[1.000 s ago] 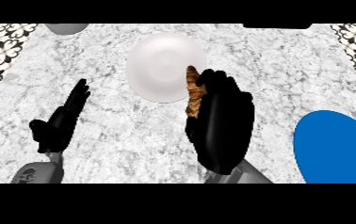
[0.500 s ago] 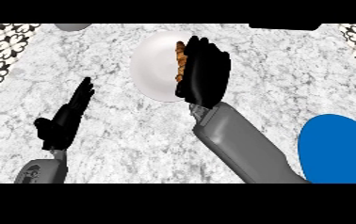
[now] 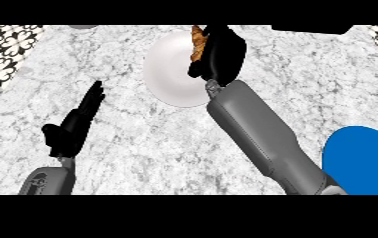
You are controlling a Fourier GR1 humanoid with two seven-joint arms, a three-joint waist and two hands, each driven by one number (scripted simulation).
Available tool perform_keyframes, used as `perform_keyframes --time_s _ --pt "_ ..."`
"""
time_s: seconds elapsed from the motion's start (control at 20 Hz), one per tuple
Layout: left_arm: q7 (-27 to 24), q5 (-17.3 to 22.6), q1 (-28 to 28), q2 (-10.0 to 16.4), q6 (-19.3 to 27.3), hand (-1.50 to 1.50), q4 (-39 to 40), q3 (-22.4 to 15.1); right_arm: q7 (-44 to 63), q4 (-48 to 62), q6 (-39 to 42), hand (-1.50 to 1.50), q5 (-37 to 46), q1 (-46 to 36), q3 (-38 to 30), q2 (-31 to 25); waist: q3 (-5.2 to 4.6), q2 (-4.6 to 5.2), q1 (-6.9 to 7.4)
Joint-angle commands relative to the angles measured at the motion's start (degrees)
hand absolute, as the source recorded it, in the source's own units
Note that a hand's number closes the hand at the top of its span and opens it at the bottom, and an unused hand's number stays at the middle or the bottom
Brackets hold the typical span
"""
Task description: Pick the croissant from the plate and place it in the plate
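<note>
Head view: I am looking steeply down on the marble counter [image 3: 148, 147], which carries everything here.
Blue plate [image 3: 358, 157]: at the counter's near right corner, partly cut off by the view and well apart from the other plate. I take the white plate as the goal.
White plate [image 3: 170, 72]: near the counter's far edge, about midway along it.
Right hand [image 3: 220, 57]: over the white plate's far right rim, fingers curled round the croissant.
Left hand [image 3: 74, 124]: resting toward the counter's near left, fingers straight and up, holding nothing.
Croissant [image 3: 197, 42]: at the white plate's far rim, showing only at the right hand's left side. I cannot tell whether it is off the plate.
Done: the reach and, as I read it, the grasp, lift and carry.
Left: lower onto the white plate, release.
</note>
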Motion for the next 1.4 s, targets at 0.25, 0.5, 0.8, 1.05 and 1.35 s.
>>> perform_keyframes --time_s 0.25,0.5,0.8,1.05,1.35 --pt "1.5 0.1 -1.1 0.9 -1.5 0.00 -0.5 -0.2 8.2 13.0 -16.9 -1.50 -7.3 -2.6 -2.2 0.5 0.04 0.07 1.94" --pt "-0.3 -1.9 -1.6 -1.8 1.8 0.00 0.8 -1.1 3.9 13.9 -28.3 -1.50 -8.3 -4.5 -4.9 0.5 0.03 -0.08 0.59" --pt "1.3 -0.7 -1.3 -0.3 1.1 0.00 0.1 0.6 1.9 8.4 -43.7 -1.50 -10.4 1.0 -4.4 0.5 0.10 -0.87 -1.46" --pt "-0.8 0.5 4.4 1.5 -0.4 0.00 -0.8 2.3 -2.8 -0.2 -50.6 -1.50 -13.4 10.8 -0.9 0.5 0.07 -1.49 -3.84" --pt "2.6 0.6 3.8 -0.3 0.9 0.00 -3.8 2.0 -11.0 -15.2 -49.0 -1.50 -14.5 27.6 6.2 -1.3 0.05 -1.58 -5.49"
